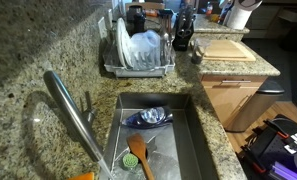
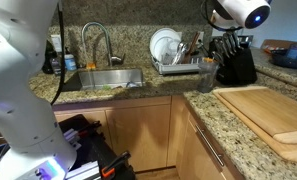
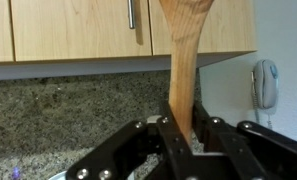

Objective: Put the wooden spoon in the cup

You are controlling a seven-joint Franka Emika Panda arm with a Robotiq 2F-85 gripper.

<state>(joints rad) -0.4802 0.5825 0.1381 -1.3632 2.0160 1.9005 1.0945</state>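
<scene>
In the wrist view my gripper (image 3: 183,128) is shut on the wooden spoon (image 3: 184,60). The plain brown handle is pinched between the two black fingers (image 3: 165,138), and the spoon rises straight up in front of the wooden cabinets, its bowl cut off by the top edge. A small grey cup (image 1: 196,54) seems to stand on the granite counter between the dish rack and the cutting board, too small to make out well. In both exterior views the arm's white wrist (image 2: 238,12) shows at the top edge, and the jaws and spoon are out of frame.
The steel sink (image 1: 194,130) holds a blue item (image 1: 150,117), a wooden spoon and a green scrub brush. Around it are the faucet (image 1: 73,112), dish rack (image 1: 138,52), pale cutting board (image 2: 270,115) and knife block (image 2: 234,62). A wall phone (image 3: 265,85) hangs on the wall.
</scene>
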